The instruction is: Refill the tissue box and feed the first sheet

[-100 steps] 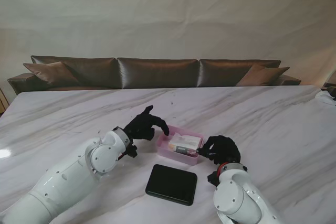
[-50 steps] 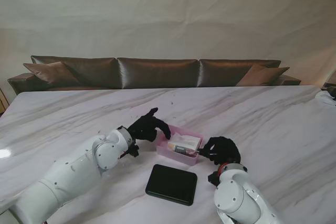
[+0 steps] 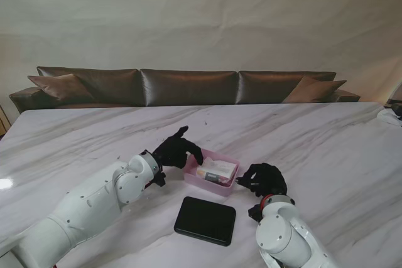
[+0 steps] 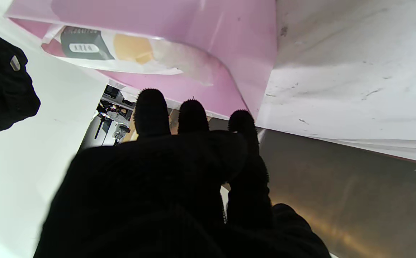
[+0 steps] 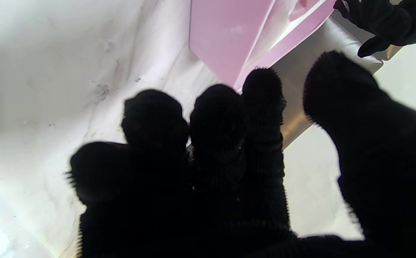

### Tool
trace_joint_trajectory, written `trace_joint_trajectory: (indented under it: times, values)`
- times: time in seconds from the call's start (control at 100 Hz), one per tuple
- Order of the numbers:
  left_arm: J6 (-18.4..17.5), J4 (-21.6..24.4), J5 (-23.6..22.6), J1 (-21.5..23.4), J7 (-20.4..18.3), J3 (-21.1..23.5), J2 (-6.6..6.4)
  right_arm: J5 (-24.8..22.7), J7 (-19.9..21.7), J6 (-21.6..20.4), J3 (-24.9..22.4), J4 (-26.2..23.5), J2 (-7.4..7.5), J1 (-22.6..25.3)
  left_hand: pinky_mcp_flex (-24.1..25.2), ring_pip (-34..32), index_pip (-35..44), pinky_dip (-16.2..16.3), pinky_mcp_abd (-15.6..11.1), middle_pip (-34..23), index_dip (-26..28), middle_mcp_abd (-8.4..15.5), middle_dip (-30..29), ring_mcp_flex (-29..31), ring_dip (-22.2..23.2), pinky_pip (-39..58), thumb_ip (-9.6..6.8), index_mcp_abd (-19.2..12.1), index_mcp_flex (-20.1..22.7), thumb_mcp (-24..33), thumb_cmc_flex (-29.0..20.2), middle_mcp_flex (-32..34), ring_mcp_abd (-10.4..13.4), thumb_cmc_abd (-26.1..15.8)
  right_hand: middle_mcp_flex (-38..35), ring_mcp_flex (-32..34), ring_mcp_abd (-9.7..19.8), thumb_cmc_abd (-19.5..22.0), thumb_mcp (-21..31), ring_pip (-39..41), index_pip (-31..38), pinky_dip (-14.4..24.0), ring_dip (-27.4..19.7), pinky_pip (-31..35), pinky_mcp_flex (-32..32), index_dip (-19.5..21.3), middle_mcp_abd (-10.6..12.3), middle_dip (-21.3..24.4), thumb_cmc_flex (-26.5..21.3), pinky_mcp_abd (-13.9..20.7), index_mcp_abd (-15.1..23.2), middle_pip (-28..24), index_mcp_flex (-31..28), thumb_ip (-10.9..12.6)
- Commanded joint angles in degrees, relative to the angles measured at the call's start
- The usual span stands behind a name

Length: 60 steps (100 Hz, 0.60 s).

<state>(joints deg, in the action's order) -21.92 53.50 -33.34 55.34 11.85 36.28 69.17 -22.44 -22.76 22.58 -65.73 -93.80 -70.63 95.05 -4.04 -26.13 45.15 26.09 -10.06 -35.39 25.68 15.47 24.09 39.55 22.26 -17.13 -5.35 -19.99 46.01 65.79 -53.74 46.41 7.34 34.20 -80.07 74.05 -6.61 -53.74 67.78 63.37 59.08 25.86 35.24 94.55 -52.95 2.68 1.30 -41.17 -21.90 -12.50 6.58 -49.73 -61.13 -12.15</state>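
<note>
Two hands (image 3: pixel 177 150) (image 3: pixel 264 178) flank one pink box (image 3: pixel 210 172).

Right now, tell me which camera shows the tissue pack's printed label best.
The left wrist view: the tissue pack shows close up near its top edge, dark label facing the lens inside the pink box. The stand view shows it small; the right wrist view shows only a blurred white sliver.

text: none legible | tissue pack (image 4: pixel 104 50): dark label with white print, too blurred to read

Stand view evenly lit, sharp; wrist views blurred, gloves underexposed
</note>
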Motion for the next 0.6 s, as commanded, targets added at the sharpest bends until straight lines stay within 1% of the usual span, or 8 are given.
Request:
trace_joint_trajectory:
  times: [0.0, 0.19, 0.26, 0.27, 0.3, 0.35, 0.41, 0.59]
  values:
    - [0.19, 0.57, -0.43, 0.07, -0.25, 0.34, -0.25, 0.12, 0.58, -0.26, 0.12, 0.16, -0.31, -0.01, -0.08, -0.50, 0.74, -0.03, -1.76, 0.17, 0.50, 1.97, -0.37, 1.54, -0.34, 71.89, 1.95, -2.34, 1.11, 2.02, -2.56, 0.60, 0.38, 1.13, -1.88, 0.96, -1.17, 0.26, -0.41, 0.54, 1.08, 1.03, 0.68, 0.92, -0.18, 0.37, 0.07, -1.04, 0.43, 1.42, 1.06, 0.15, -0.03, 1.10]
    - [0.69, 0.46, -1.53, -0.55, -1.38, -0.39, -0.85, 0.53, 0.40, -0.54, 0.10, 0.40, -0.39, -0.04, -0.59, -0.42, 0.63, 0.10, -1.29, 0.26, 0.47, 1.84, -0.39, 1.38, -0.34, 72.16, 2.33, -2.14, 0.86, 1.93, -3.21, 0.36, 0.24, 0.60, -1.98, 0.97, -1.22, 0.34, -0.44, 0.69, 1.09, 1.07, 0.72, 0.94, -0.25, 0.39, 0.01, -1.05, 0.45, 1.45, 1.10, 0.13, -0.09, 1.14]
    - [0.89, 0.71, -2.49, -0.56, -1.36, -0.65, -1.13, 0.66, 0.27, -0.67, 0.09, 0.43, -0.43, 0.01, -3.21, -0.62, 0.68, 1.05, 0.25, 0.16, 0.49, 1.74, -0.35, 1.48, -0.24, 74.37, 2.53, -2.15, 0.87, 1.77, -3.46, 0.42, 0.01, 0.43, -2.03, 0.99, -1.19, 0.35, -0.45, 0.78, 1.12, 1.09, 0.75, 0.97, -0.33, 0.40, 0.02, -1.06, 0.42, 1.49, 0.98, 0.12, -0.15, 1.17]
    - [0.98, 0.83, -2.66, -0.50, -1.32, -0.62, -1.18, 0.67, 0.26, -0.68, 0.09, 0.44, -0.43, 0.01, -3.88, -0.76, 0.67, 0.76, 0.90, 0.16, 0.49, 1.74, -0.35, 1.49, -0.16, 75.49, 3.34, -2.17, 0.86, 1.80, -3.71, 0.47, -0.08, 0.79, -2.06, 0.98, -1.20, 0.38, -0.47, 0.79, 1.11, 1.09, 0.75, 0.98, -0.35, 0.40, 0.00, -1.06, 0.46, 1.50, 0.98, 0.11, -0.15, 1.17]
    - [1.37, 1.31, -3.22, -0.23, -1.13, -0.46, -1.34, 0.69, 0.25, -0.71, 0.08, 0.44, -0.44, 0.03, -6.04, -0.93, 0.64, -2.81, 4.44, 0.16, 0.49, 1.73, -0.35, 1.72, -0.07, 80.65, 6.68, -2.28, 0.82, 2.21, -5.12, 0.53, -0.27, 3.98, -2.12, 0.97, -1.15, 0.55, -0.43, 0.82, 1.12, 1.09, 0.76, 0.98, -0.38, 0.40, 0.04, -1.06, 0.50, 1.53, 0.98, 0.09, -0.18, 1.20]
    - [2.09, 2.22, -4.20, 0.22, -0.85, -0.14, -1.64, 0.72, 0.27, -0.77, 0.07, 0.49, -0.43, 0.04, -7.51, -1.11, 0.64, -4.36, 6.80, 0.24, 0.50, 1.85, -0.41, 2.02, 0.01, 85.12, 8.71, -2.38, 0.78, 2.05, -6.59, 0.67, -0.40, 6.66, -2.24, 0.99, -1.09, 0.49, -0.47, 0.89, 1.14, 1.09, 0.78, 1.00, -0.45, 0.42, 0.09, -1.06, 0.48, 1.57, 0.89, 0.08, -0.25, 1.23]
    - [2.82, 3.48, -5.12, 0.62, -1.43, 0.28, -2.17, 0.86, 0.24, -0.86, 0.05, 0.62, -0.45, 0.01, -8.15, -1.07, 0.48, -5.78, 7.71, 0.31, 0.45, 1.94, -0.43, 2.11, 0.04, 88.37, 9.43, -2.56, 0.62, 1.85, -7.23, 0.63, -0.32, 7.94, -2.35, 1.00, -1.07, 0.44, -0.50, 0.98, 1.15, 1.10, 0.81, 1.03, -0.58, 0.38, 0.09, -1.06, 0.50, 1.62, 0.82, 0.06, -0.43, 1.24]
    - [3.64, 5.48, -7.14, 1.13, -3.50, 1.14, -3.41, 1.43, 0.01, -1.33, 0.12, 0.85, -0.57, -0.09, -8.22, -1.27, 0.63, -5.78, 8.33, 0.22, 0.50, 1.82, -0.42, 2.44, 0.16, 89.66, 9.66, -2.73, 0.87, 1.54, -7.81, 1.01, -0.44, 8.49, -2.43, 0.96, -1.11, 0.67, -0.55, 1.06, 1.10, 1.09, 0.80, 1.02, -0.61, 0.24, 0.12, -1.04, 0.56, 1.51, 0.71, 0.08, -0.54, 1.33]
